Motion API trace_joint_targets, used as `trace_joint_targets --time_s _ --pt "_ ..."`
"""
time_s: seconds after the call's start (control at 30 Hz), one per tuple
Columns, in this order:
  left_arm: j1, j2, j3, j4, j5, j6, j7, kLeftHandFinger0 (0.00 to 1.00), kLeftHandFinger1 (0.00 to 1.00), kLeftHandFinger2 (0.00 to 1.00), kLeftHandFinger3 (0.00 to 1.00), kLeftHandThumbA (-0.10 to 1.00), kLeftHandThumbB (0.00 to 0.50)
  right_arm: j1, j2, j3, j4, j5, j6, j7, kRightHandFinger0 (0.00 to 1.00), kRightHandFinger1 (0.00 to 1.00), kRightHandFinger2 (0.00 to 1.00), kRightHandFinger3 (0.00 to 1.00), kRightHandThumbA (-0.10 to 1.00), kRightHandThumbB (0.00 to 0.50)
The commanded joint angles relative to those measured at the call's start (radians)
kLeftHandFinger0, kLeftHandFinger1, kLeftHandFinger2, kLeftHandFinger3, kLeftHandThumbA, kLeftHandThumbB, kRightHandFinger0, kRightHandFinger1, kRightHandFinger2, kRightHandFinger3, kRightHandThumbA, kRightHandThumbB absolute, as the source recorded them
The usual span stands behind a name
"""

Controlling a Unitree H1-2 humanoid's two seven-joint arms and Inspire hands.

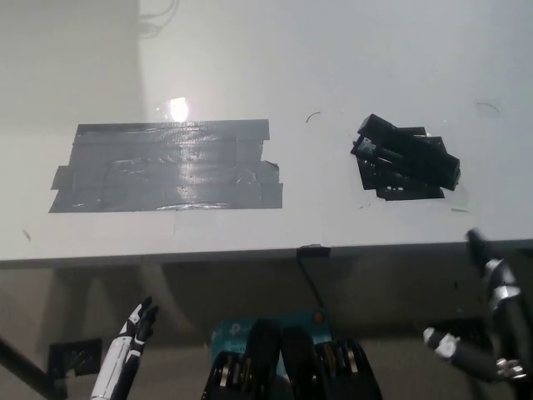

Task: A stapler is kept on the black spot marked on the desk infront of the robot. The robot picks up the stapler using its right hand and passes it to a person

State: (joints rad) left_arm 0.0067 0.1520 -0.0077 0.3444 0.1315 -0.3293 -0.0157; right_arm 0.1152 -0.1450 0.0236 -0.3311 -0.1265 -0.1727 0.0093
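Note:
A black stapler (405,152) lies on a black taped spot (410,192) at the right of the white desk (316,75). My black right hand (487,325) hangs below the desk's front edge at the lower right, fingers apart, holding nothing, well short of the stapler. At the lower left, my white left hand (127,350) rests below the desk edge with its dark fingers pointing up, and it holds nothing.
A large patch of grey tape (166,167) covers the left middle of the desk. The desk's front edge (250,254) runs across the picture. A thin black cable (310,279) hangs down from the edge's middle.

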Motion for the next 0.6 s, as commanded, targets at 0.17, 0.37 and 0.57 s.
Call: trace_joint_targets --time_s 0.17,0.37,0.57 --pt "-0.01 0.005 0.009 -0.014 0.006 -0.058 0.023 1.0 1.0 1.0 1.0 1.0 0.5 -0.251 -0.141 -0.114 -0.343 0.018 0.355 0.077 1.0 1.0 1.0 1.0 1.0 0.278" --pt "-0.014 0.003 0.009 -0.007 0.006 -0.063 0.024 1.0 1.0 1.0 1.0 1.0 0.5 -0.567 -0.274 -0.05 -0.137 -0.009 0.622 0.192 1.0 1.0 1.0 1.0 1.0 0.246" --pt "-0.016 0.003 0.007 -0.009 0.018 -0.054 0.028 1.0 1.0 1.0 1.0 1.0 0.5 -0.791 -0.298 0.054 0.194 -0.109 0.643 0.278 1.0 1.0 1.0 1.0 1.0 0.288"
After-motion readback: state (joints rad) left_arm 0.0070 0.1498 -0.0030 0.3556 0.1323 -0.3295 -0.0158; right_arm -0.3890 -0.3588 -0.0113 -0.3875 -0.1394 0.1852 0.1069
